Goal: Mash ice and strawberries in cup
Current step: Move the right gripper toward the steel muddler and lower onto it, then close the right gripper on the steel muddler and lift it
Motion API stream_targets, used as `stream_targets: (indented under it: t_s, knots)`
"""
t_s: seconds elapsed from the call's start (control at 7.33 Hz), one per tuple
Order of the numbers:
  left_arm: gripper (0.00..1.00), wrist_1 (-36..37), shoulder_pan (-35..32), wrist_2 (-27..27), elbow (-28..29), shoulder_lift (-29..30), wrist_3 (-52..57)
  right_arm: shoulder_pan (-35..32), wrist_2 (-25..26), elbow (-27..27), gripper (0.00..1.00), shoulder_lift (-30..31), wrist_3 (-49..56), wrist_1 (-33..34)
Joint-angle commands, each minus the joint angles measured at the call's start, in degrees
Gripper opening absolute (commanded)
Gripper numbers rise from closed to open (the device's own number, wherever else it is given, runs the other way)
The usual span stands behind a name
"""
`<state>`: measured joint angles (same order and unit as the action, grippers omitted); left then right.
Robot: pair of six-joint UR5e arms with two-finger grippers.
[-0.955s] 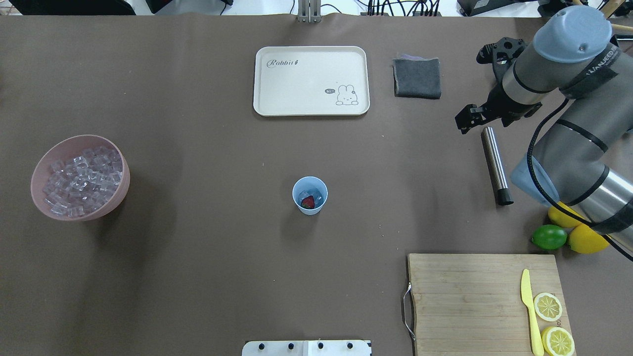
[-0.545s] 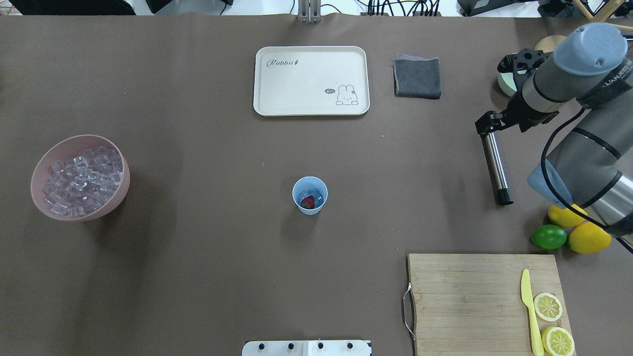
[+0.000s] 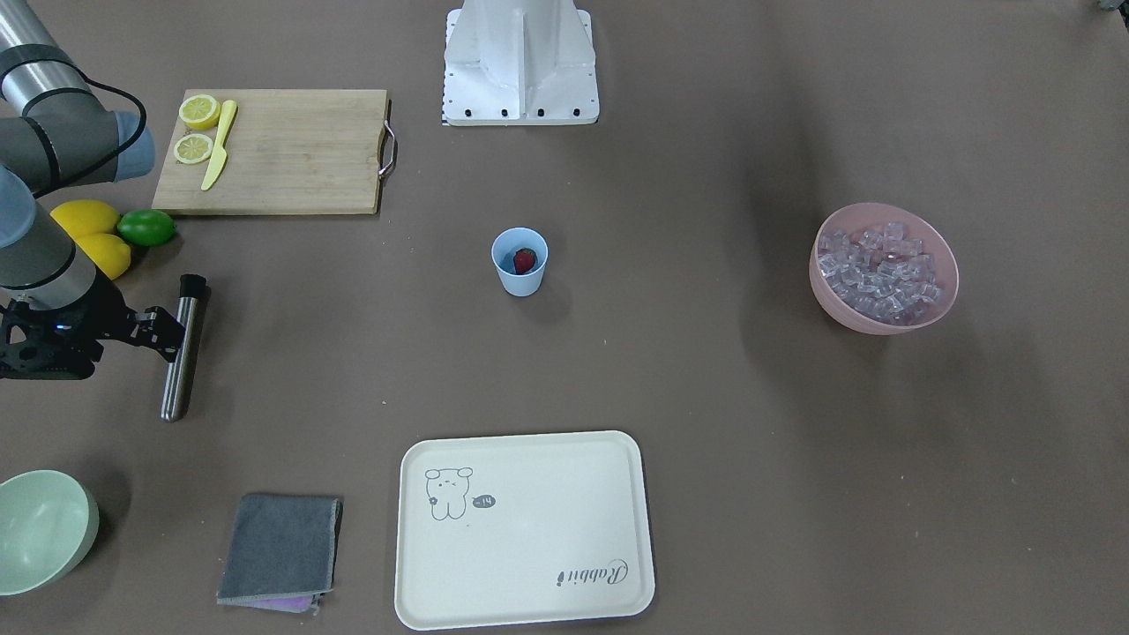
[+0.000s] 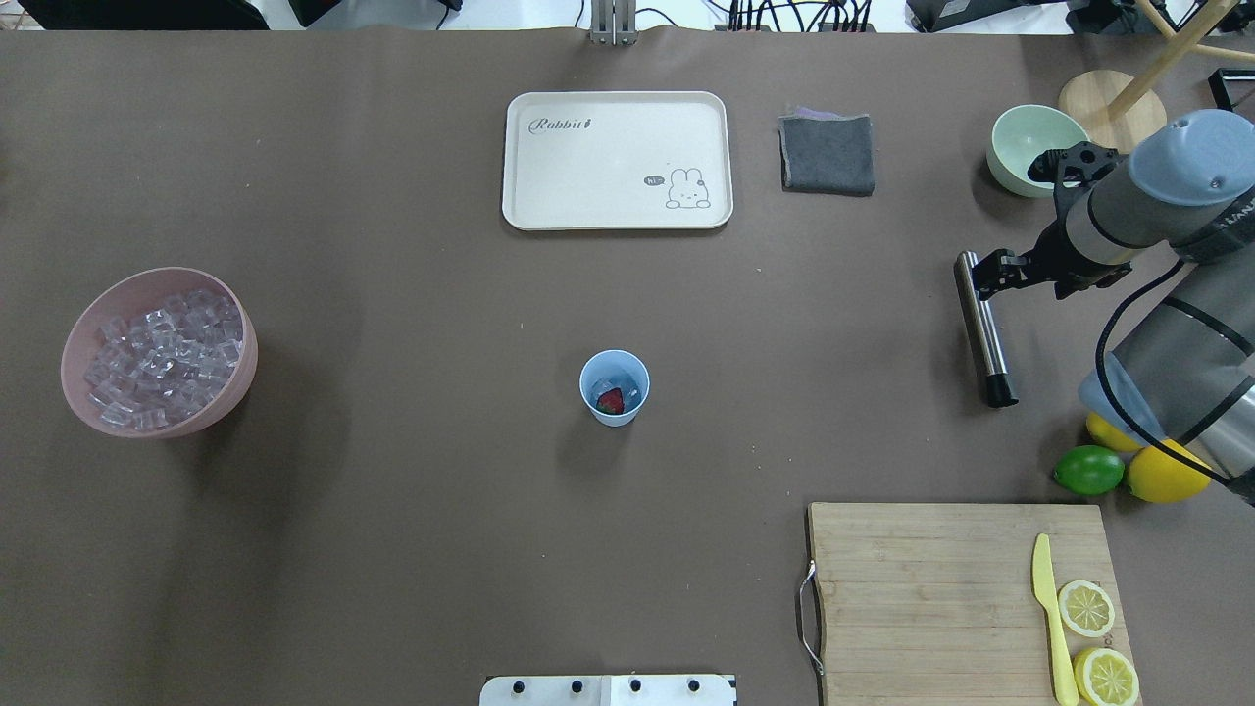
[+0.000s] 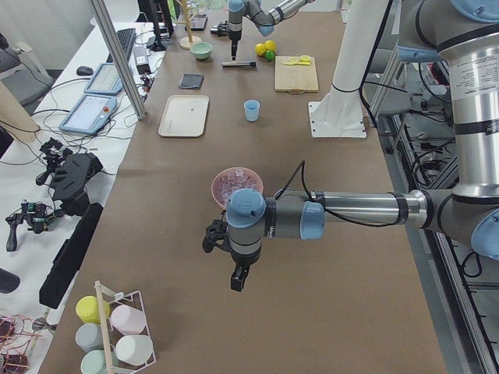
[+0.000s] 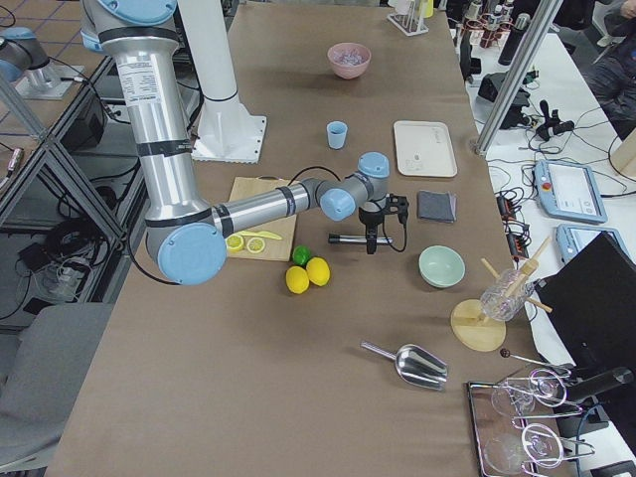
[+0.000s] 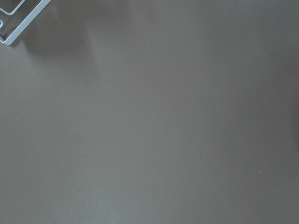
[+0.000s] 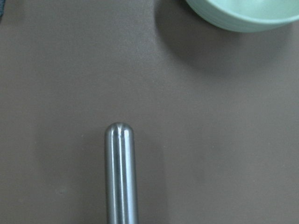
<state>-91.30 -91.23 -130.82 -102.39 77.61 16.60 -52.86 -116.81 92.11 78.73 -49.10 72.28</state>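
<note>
Even, fairly bright light from overhead; the brown counter [image 4: 392, 549] carries soft, broad shadows beside the pink bowl [image 4: 196, 422] and the cup [image 4: 615, 417]. The steel rod [image 8: 120, 177] shows pale glare streaks and looks slightly soft in the right wrist view

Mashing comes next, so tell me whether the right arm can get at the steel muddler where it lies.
Probably yes. The right gripper hangs by the rounded end of the muddler, which lies flat on bare table with nothing over it. The lime and green bowl sit apart.
</note>
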Motion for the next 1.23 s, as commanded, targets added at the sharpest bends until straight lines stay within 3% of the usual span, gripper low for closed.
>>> stream_targets:
  t_s: [0.0, 0.41, 0.68, 1.09]
  knots:
    - [0.98, -0.02, 0.0, 0.04, 0.0, 0.0, 0.02, 2.93, 0.79, -2.18, 0.97, -2.43, -2.32, -0.21]
    - [0.98, -0.02, 0.0, -0.05, -0.18, 0.09, 0.02, 3.73, 1.76, -2.81, 0.98, -2.62, 2.08, -0.21]
    - [0.98, -0.02, 0.0, -0.05, -0.27, 0.09, 0.02, 3.73, 1.76, -2.98, 0.84, -2.62, 1.99, -0.21]
    - [0.98, -0.02, 0.0, -0.05, -0.35, 0.18, -0.07, 1.71, 1.06, -3.59, 0.8, -2.88, 1.91, -0.12]
